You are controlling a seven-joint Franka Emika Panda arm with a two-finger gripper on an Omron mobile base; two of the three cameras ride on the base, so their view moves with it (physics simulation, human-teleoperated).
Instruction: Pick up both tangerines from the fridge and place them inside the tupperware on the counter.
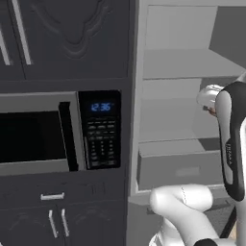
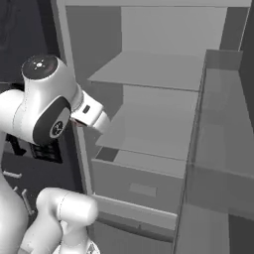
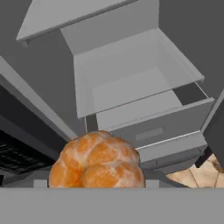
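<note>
One tangerine [image 3: 96, 159], fingertips hidden

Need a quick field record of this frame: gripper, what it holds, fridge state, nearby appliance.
gripper: shut on tangerine, seen from the hand view
tangerine: bright orange, segmented surface, close against the hand camera at the bottom of the view
fridge: open, pale grey interior, flat shelves bare where visible
drawer: below the shelves, front pulled out
microwave: black, left of the fridge, blue clock lit
arm: raised in front of the open fridge
</note>
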